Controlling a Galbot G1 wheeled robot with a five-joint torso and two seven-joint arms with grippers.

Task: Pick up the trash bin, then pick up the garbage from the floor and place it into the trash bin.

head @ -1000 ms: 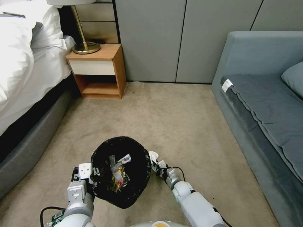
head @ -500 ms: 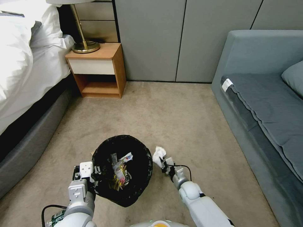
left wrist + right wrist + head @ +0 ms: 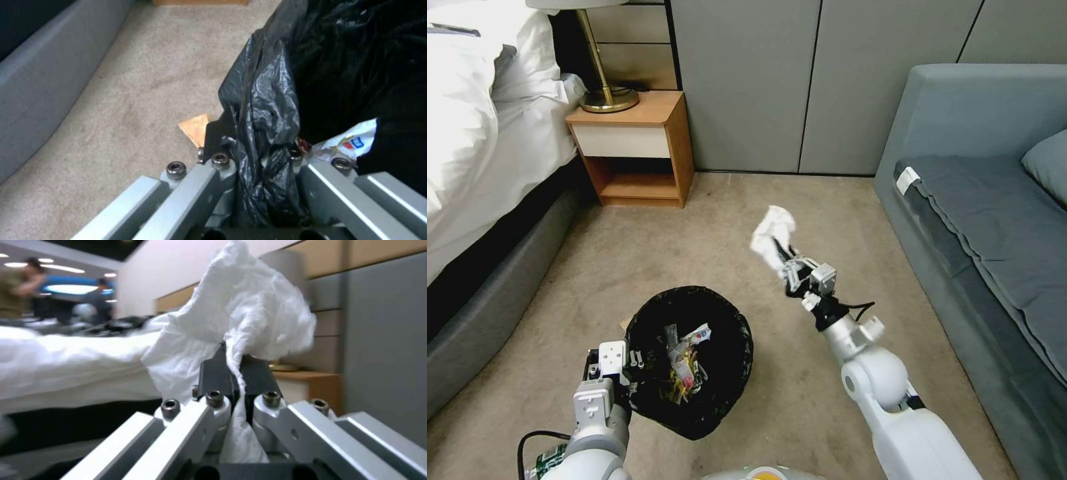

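Tissue, white and crumpled, had left the carpet: a second before it hung low beside the bin's right rim, and now the right gripper carried it high over the beige carpet, up and to the right of the bin and well apart from it. In the right wrist view the two dark fingers were pinched nearly together with the tissue trapped between them, most of it blooming above the tips.

The small round trash bin lined with a glossy black bag had hardly shifted. The left gripper held it at its left rim, jaws closed narrow on the folded black liner, as the left wrist view showed. Inside lay yellow and foil wrappers already collected. A brown cardboard scrap lay on the carpet just beside the bin, by the left fingers.

The lift meant the pick had succeeded and the grasp looked firm. The tissue was not yet over the bin's mouth, so the drop remained to be done, and the cardboard scrap seemed still to be collected.
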